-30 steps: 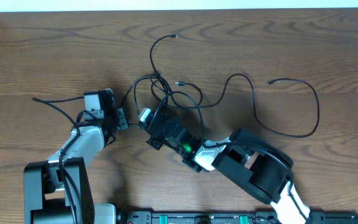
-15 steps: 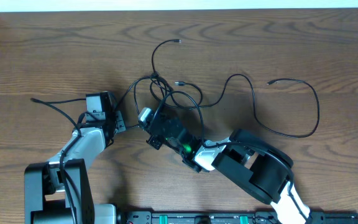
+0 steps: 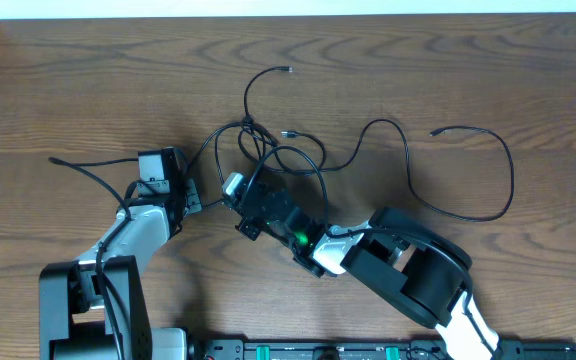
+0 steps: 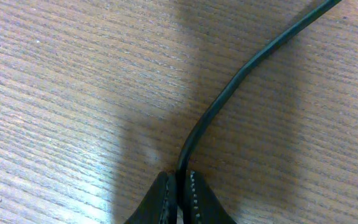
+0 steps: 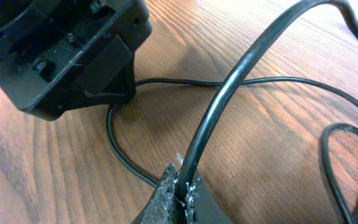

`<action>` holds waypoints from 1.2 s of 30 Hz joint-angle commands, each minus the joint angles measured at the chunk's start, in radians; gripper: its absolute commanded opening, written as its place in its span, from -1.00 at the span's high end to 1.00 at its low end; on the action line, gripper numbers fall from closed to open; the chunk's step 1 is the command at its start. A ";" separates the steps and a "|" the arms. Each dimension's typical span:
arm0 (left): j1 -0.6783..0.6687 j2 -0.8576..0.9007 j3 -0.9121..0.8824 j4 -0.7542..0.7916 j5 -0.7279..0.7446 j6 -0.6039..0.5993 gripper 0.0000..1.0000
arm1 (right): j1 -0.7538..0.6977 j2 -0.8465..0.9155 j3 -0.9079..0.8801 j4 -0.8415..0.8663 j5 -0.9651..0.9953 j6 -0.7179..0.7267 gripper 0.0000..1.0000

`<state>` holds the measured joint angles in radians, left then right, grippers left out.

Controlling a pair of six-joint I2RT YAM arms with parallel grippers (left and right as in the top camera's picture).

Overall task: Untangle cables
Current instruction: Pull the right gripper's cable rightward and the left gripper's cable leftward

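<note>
Several thin black cables (image 3: 278, 152) lie in a tangle of loops at the table's middle. One long strand (image 3: 488, 210) sweeps out to the right, with small plug ends at the top and right. My left gripper (image 3: 196, 197) is shut on a black cable (image 4: 229, 87) just left of the tangle, low over the wood (image 4: 179, 182). My right gripper (image 3: 230, 190) sits close beside it and is shut on another black strand (image 5: 229, 93) that rises up to the right (image 5: 182, 183). I cannot make out a white cord.
The left gripper's black body (image 5: 61, 56) fills the upper left of the right wrist view, very near the right gripper. A black wire (image 3: 83, 165) trails left of the left arm. The table's far edge (image 3: 288, 14) is at the top.
The left gripper has shifted slightly left and down with its cable. The top loop's plug end has moved a little. The right arm has stayed put.
</note>
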<state>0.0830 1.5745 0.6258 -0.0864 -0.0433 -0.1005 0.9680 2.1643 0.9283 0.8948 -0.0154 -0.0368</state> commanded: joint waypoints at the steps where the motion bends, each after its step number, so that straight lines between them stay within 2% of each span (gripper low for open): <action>1: 0.011 0.072 -0.079 -0.047 -0.041 0.019 0.85 | 0.001 -0.053 0.005 -0.014 0.129 -0.043 0.98; 4: 0.011 0.072 -0.079 -0.047 -0.041 0.019 0.85 | 0.002 -0.085 0.005 -0.041 0.261 -0.101 0.98; 7: 0.011 0.072 -0.079 -0.048 -0.040 0.019 0.85 | 0.002 -0.130 0.005 -0.050 0.433 -0.218 0.98; 11: 0.011 0.072 -0.079 -0.047 -0.040 0.019 0.85 | -0.001 -0.193 0.005 -0.022 0.636 -0.460 0.98; 14: 0.011 0.072 -0.079 -0.047 -0.040 0.019 0.85 | -0.022 -0.237 0.005 0.130 0.764 -0.705 0.98; 19: 0.011 0.072 -0.079 -0.047 -0.041 0.019 0.84 | -0.116 -0.330 0.005 0.463 0.824 -1.047 0.98; 31: 0.012 0.072 -0.079 -0.047 -0.193 0.015 0.85 | -0.525 -0.459 0.005 0.475 0.969 -1.087 0.98; 36: 0.021 0.072 -0.079 -0.047 -0.256 -0.023 0.85 | -0.705 -0.459 0.005 0.346 1.011 -1.086 0.98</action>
<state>0.0826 1.5764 0.6186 -0.0788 -0.1986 -0.1028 0.3534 1.7267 0.9268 1.2919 0.9367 -1.1099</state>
